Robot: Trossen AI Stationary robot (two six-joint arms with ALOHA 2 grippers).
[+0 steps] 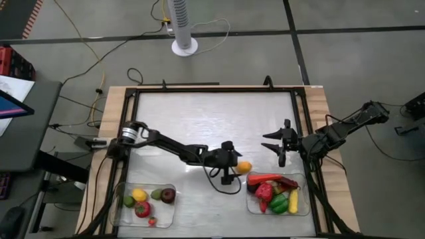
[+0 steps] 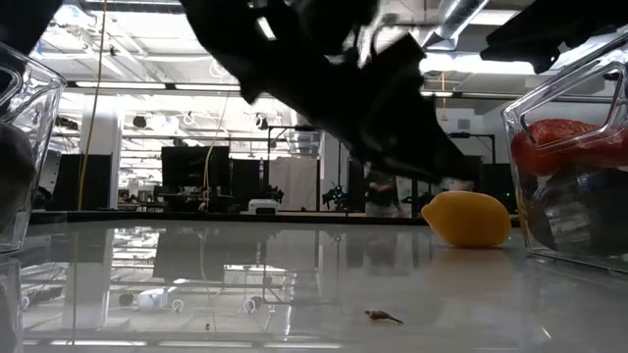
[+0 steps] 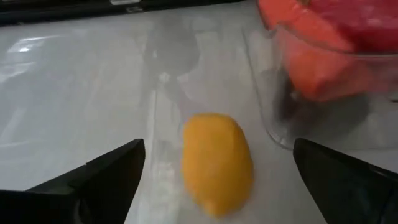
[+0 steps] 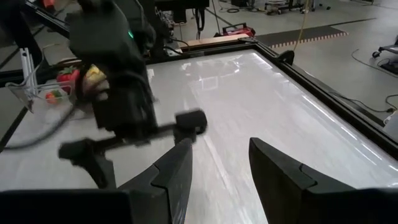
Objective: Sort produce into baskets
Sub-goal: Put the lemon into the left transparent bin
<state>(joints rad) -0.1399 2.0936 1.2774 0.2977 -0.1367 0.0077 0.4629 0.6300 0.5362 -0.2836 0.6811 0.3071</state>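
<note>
Glossy white bench [image 1: 199, 119] in a black frame, lab floor around it. Near-left corner: clear plastic tray [image 1: 126, 211] already holds round fruit, i.e. yellow, red and dark pieces. Left hand [image 1: 234, 159] sits mid-bench, fingers spread wide, released, with a smooth yellow-orange lemon [image 1: 244, 167] loose between them, still unsorted. Right hand [image 1: 277, 147] waits near the right edge, partly closed, empty. Near-right tray [image 1: 304, 211] holds peppers and a carrot. Nearly done, I'd judge.

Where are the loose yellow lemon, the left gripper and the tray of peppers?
Yellow lemon [image 3: 216, 162], left wrist view, middle of its skin.
Left gripper [image 3: 217, 171], left wrist view, midway between its open fingertips.
Tray of peppers [image 1: 304, 211], high view, clear rim at its corner.
</note>
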